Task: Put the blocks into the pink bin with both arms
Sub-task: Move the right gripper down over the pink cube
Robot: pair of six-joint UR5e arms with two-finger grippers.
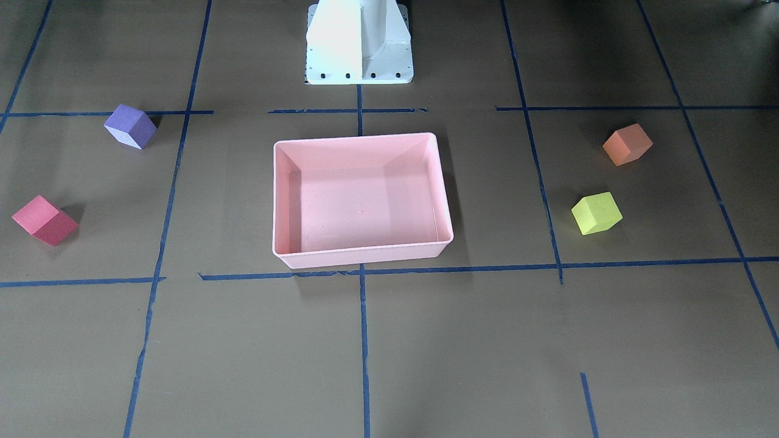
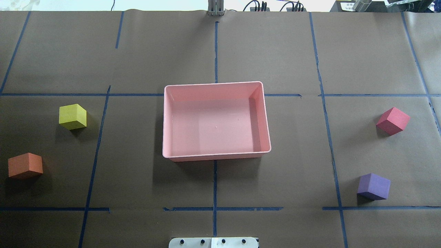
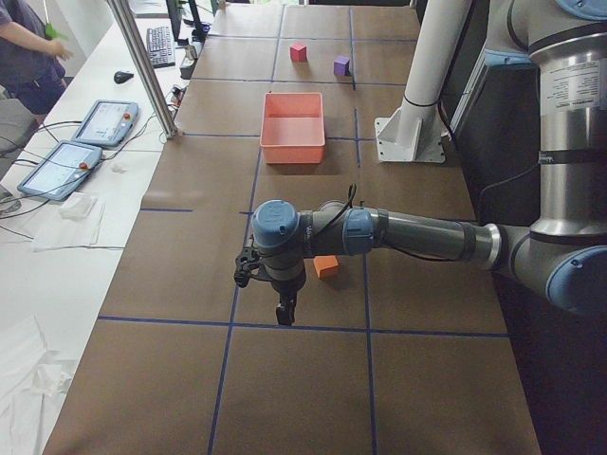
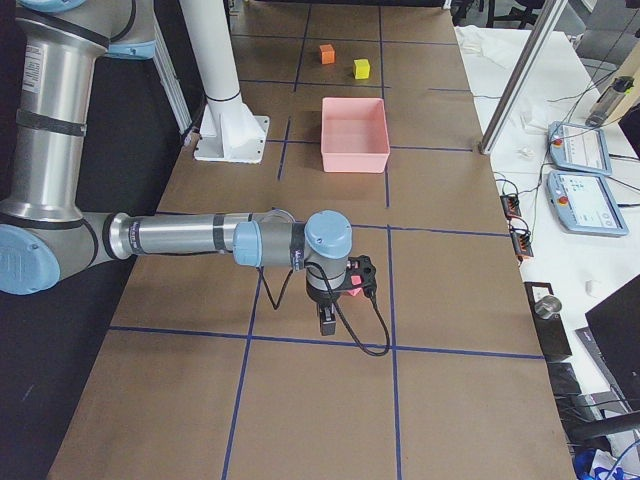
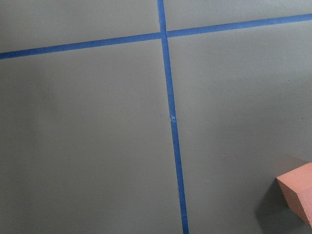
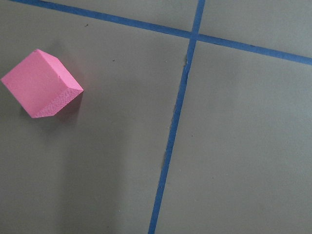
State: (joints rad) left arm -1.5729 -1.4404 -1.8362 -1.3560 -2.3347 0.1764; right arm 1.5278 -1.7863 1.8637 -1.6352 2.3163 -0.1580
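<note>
The pink bin [image 2: 213,83] lies empty in the middle of the table. The yellow block [image 2: 72,116] and the orange block [image 2: 25,165] stand on my left side. The red block [image 2: 392,120] and the purple block [image 2: 373,186] stand on my right side. My left gripper [image 3: 282,313] shows only in the exterior left view, pointing down beside the orange block [image 3: 326,266]; I cannot tell whether it is open. My right gripper [image 4: 325,322] shows only in the exterior right view, beside the red block [image 4: 350,290]; I cannot tell its state. Neither wrist view shows any fingers.
The white pedestal base [image 1: 359,42] stands behind the bin. Blue tape lines divide the brown table. A side table with tablets [image 3: 81,142], a metal post [image 3: 142,66] and an operator [image 3: 28,47] are beyond the far edge.
</note>
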